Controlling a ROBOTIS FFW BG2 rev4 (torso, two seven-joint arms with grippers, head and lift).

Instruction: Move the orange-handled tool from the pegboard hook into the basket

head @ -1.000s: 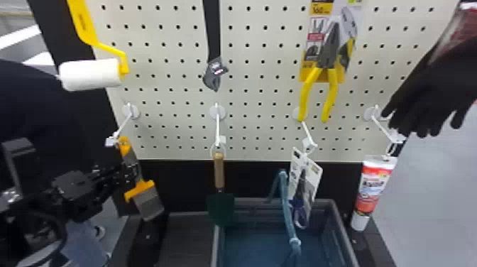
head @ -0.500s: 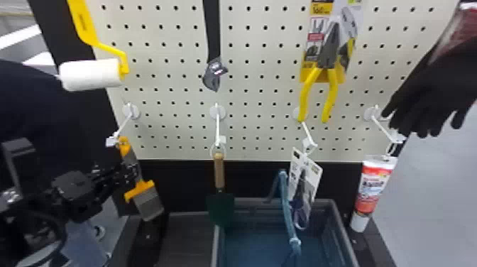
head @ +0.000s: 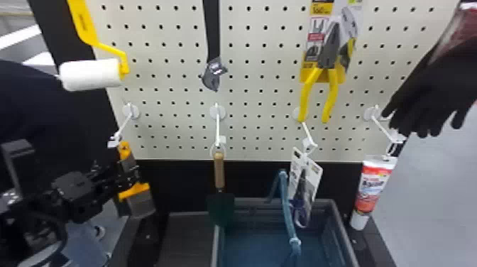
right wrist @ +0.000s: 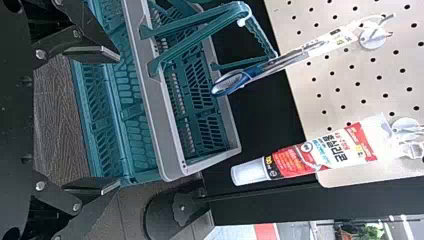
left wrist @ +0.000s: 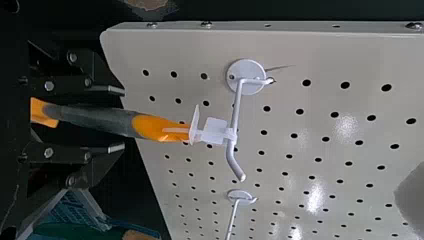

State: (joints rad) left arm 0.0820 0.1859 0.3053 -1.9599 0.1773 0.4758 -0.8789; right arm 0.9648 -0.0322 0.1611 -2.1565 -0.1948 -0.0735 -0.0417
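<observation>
Letting the hook beyond the left gripper bear its weight, the orange-handled tool hangs between those spread fingers, unpinched, while the right gripper gapes too.

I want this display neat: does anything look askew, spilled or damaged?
Nothing stands out. The orange-handled tool, trowel and tube each hang from a hook, the basket sits upright, and I see no spill or damage.
</observation>
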